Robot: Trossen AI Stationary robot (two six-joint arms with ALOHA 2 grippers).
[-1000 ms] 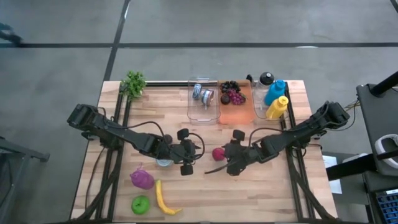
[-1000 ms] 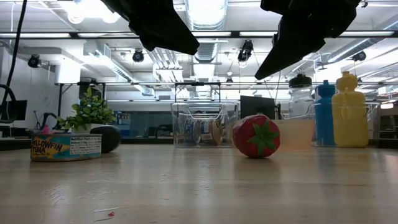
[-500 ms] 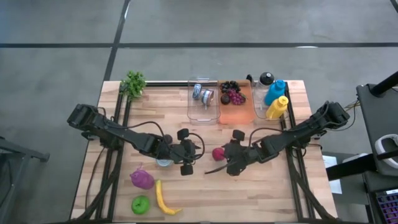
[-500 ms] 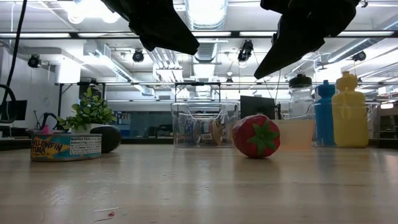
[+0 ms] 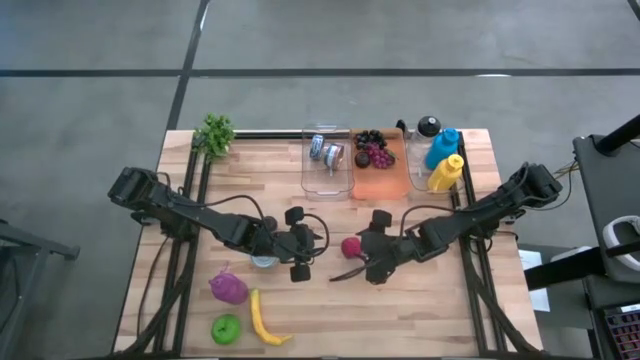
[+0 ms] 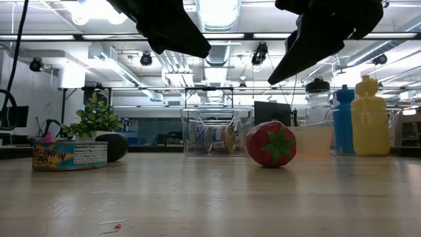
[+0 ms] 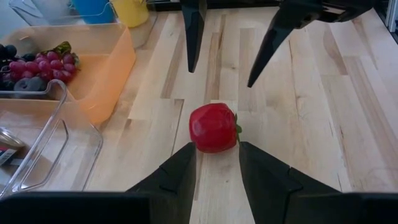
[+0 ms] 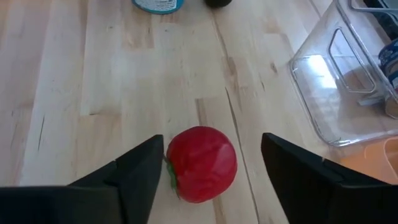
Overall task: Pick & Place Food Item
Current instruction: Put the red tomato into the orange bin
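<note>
- The red toy strawberry (image 5: pixel 351 247) sits on the bare wooden table (image 5: pixel 440 310), near the middle, between the two arms and apart from every other item.
- The right gripper (image 8: pixel 211 163) hangs above the strawberry (image 8: pixel 201 163) with its fingers spread wide, one to each side, gripping nothing; in the low view both arms are clear above the fruit (image 6: pixel 272 144).
- The left gripper (image 7: pixel 217 163) points at the same strawberry (image 7: pixel 214 127) from the other side, its fingers parted only a little and holding nothing.
- Judged from this, the pick has not yet happened and the right arm looks the likelier one to make it.
- The fruit is round and smooth, so if the fingers close off-centre it could squirt sideways and roll across the boards.
- Both arms crowd the same spot; a descent by one while the other reaches in could make them collide or knock the strawberry away.
- The orange tray (image 5: pixel 380 175) holding grapes (image 5: pixel 374 152) seems the likely destination, and the clear bin (image 5: pixel 328 165) stands just beside it, so a loose carry could drop the fruit in the wrong container.
- A tuna can (image 6: pixel 70 157) lies near the left arm and could be bumped.
</note>
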